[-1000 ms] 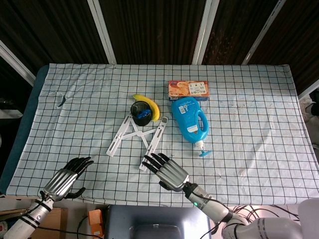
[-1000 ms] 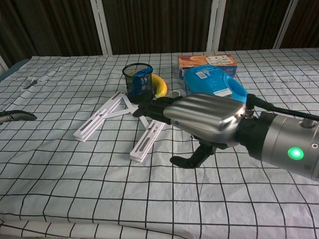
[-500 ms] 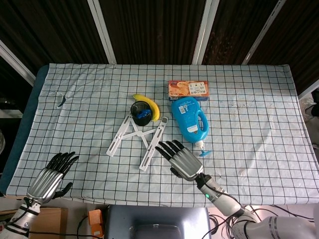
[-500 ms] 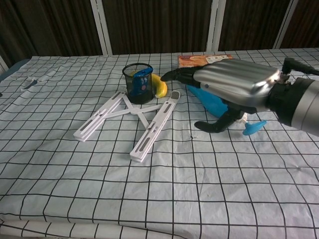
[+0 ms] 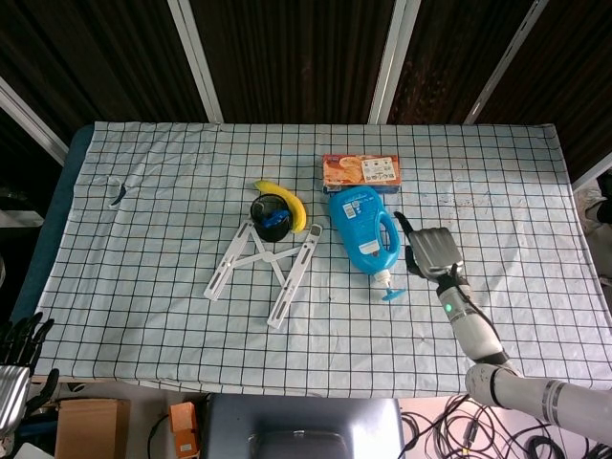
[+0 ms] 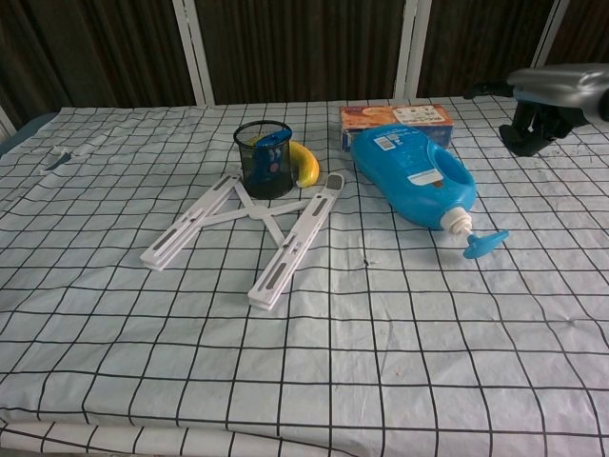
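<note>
right hand: the right hand [image 5: 432,251] has been carried from the near end of the white folding stand [image 5: 263,268] across to the right side of the blue detergent bottle [image 5: 361,229]; it is now raised just beside the bottle's handle, with no contact seen.
right hand state: nothing is held; in the chest view the fingers [image 6: 487,90] are seen stretched out and the thumb hangs below, so the hand [image 6: 557,90] is read as wide.
left hand: the left hand [image 5: 14,368] has been drawn back off the near left of the checked tablecloth [image 5: 172,163] and is now at the picture's near left corner; its fingers are spread and nothing is held.
meaning: the stand has been left untouched; the bottle is now the thing nearest to a hand.
bottle place: it lies on its side right of centre, with its blue pump [image 5: 390,290] pointing near and the snack box [image 5: 360,171] just beyond its far end.
objects unmoved: no shift is noted in any item on the cloth.
count, bottles: one.
count, boxes: one.
count, bananas: one banana [image 5: 290,204], touching the far side of the cup.
count, cups: one black mesh cup [image 5: 271,215], upright, with something blue inside.
count, stands: one.
count, small dark items: one [image 5: 117,191], far left, too small to identify.
count, hands: two.
</note>
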Tool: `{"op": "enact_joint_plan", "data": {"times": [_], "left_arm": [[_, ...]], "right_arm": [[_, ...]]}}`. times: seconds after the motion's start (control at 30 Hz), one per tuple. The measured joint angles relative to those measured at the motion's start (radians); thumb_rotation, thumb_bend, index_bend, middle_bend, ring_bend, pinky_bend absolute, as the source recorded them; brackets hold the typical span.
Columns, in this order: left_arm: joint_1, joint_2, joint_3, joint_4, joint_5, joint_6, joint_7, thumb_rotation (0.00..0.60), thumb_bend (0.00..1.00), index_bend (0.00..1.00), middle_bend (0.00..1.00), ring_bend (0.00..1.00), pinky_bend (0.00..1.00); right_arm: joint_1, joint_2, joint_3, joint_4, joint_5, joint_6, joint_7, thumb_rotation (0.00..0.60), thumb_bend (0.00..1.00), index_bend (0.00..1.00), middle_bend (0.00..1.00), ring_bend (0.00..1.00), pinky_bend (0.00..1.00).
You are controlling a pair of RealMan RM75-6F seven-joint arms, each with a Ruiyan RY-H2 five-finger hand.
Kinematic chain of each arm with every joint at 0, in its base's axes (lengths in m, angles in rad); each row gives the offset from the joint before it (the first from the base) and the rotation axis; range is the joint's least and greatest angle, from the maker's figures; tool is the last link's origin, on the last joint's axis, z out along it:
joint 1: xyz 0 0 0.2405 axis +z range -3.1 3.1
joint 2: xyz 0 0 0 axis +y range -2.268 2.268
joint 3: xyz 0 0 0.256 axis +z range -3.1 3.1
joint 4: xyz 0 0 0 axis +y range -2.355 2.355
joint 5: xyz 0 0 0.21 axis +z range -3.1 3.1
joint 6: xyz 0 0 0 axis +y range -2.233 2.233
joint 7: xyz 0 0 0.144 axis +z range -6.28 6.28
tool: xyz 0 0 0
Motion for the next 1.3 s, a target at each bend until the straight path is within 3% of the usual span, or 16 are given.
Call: {"op": "enact_joint_plan", "data": {"times": [0.17, 0.47, 0.57, 0.63, 0.7, 0.77, 0.83, 0.93, 1.07, 1.2, 1.3], "left_arm": [[-0.004, 0.000, -0.001, -0.016, 0.012, -0.017, 0.024, 0.600, 0.44, 0.00, 0.00, 0.00, 0.02], [-0.006, 0.000, -0.014, -0.018, 0.018, -0.027, 0.029, 0.600, 0.44, 0.00, 0.00, 0.00, 0.02], [-0.007, 0.002, -0.014, -0.024, 0.027, -0.029, 0.035, 0.600, 0.44, 0.00, 0.00, 0.00, 0.02], [-0.007, 0.004, -0.015, -0.026, 0.035, -0.024, 0.033, 0.600, 0.44, 0.00, 0.00, 0.00, 0.02], [-0.006, 0.005, -0.019, -0.028, 0.040, -0.014, 0.023, 0.600, 0.44, 0.00, 0.00, 0.00, 0.03], [-0.005, 0.006, -0.022, -0.033, 0.042, -0.006, 0.008, 0.600, 0.44, 0.00, 0.00, 0.00, 0.03], [-0.004, 0.010, -0.025, -0.053, 0.038, -0.006, -0.001, 0.600, 0.44, 0.00, 0.00, 0.00, 0.03], [-0.006, 0.021, -0.028, -0.103, 0.027, -0.020, 0.008, 0.600, 0.44, 0.00, 0.00, 0.00, 0.02], [-0.012, 0.039, -0.029, -0.171, 0.036, -0.032, 0.031, 0.600, 0.44, 0.00, 0.00, 0.00, 0.02], [-0.013, 0.032, -0.022, -0.151, 0.082, -0.023, 0.010, 0.600, 0.44, 0.00, 0.00, 0.00, 0.02], [-0.012, 0.018, -0.020, -0.120, 0.064, -0.040, 0.005, 0.600, 0.44, 0.00, 0.00, 0.00, 0.02]], "right_arm": [[0.088, -0.027, -0.030, 0.068, 0.162, -0.049, -0.075, 0.600, 0.74, 0.00, 0.91, 0.99, 1.00], [0.134, -0.028, -0.078, 0.058, 0.214, -0.047, -0.077, 0.600, 0.74, 0.00, 0.91, 0.99, 1.00], [0.136, -0.021, -0.084, 0.042, 0.213, -0.035, -0.068, 0.600, 0.74, 0.00, 0.91, 0.96, 0.95], [0.132, -0.012, -0.089, 0.022, 0.197, -0.017, -0.061, 0.600, 0.73, 0.00, 0.78, 0.79, 0.76], [0.122, 0.003, -0.095, -0.009, 0.169, 0.002, -0.052, 0.600, 0.67, 0.00, 0.49, 0.52, 0.51], [0.097, 0.035, -0.111, -0.072, 0.112, 0.036, -0.037, 0.600, 0.52, 0.00, 0.16, 0.21, 0.23], [0.054, 0.077, -0.140, -0.154, 0.027, 0.087, -0.018, 0.600, 0.42, 0.00, 0.02, 0.05, 0.06], [-0.038, 0.127, -0.208, -0.244, -0.144, 0.192, 0.019, 0.600, 0.39, 0.00, 0.00, 0.00, 0.00], [-0.204, 0.160, -0.319, -0.263, -0.421, 0.383, 0.105, 0.600, 0.39, 0.00, 0.00, 0.00, 0.10], [-0.425, 0.156, -0.421, -0.169, -0.640, 0.623, 0.237, 0.600, 0.39, 0.00, 0.00, 0.00, 0.01], [-0.519, 0.130, -0.450, -0.059, -0.704, 0.736, 0.296, 0.600, 0.39, 0.00, 0.00, 0.00, 0.00]]}}
